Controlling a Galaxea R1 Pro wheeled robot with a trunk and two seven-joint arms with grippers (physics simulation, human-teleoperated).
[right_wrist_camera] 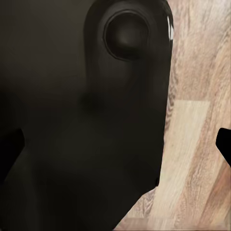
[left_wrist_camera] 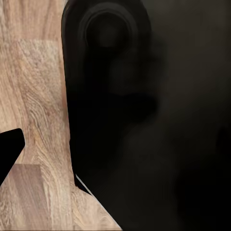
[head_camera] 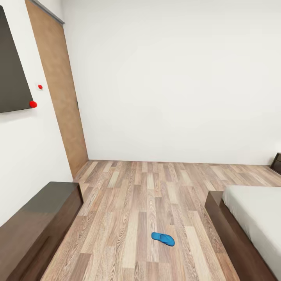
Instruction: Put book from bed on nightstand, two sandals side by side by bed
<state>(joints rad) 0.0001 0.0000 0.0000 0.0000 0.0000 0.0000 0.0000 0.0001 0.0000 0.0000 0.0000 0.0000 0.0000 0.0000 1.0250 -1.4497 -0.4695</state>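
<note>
Head view, near to far: one blue sandal (head_camera: pixel 163 238) flat on the wood floor (head_camera: pixel 128 203), lying between the long dark cabinet (head_camera: pixel 37 222) on the left and the bed (head_camera: pixel 253 218) on the right, closer to the bed's dark frame but not touching it. Off-white mattress bare where visible. Further back, a dark nightstand corner (head_camera: pixel 276 162) at the right edge, a brown door (head_camera: pixel 58 86) on the left wall, and a dark panel (head_camera: pixel 13 74) beside it.

Wrist views add floor planks and dark robot bodywork up close. A black fingertip (left_wrist_camera: pixel 9 149) of the left hand and another (right_wrist_camera: pixel 224 144) of the right hand sit at the frame edges; can't tell if either hand is spread or pressed together.
</note>
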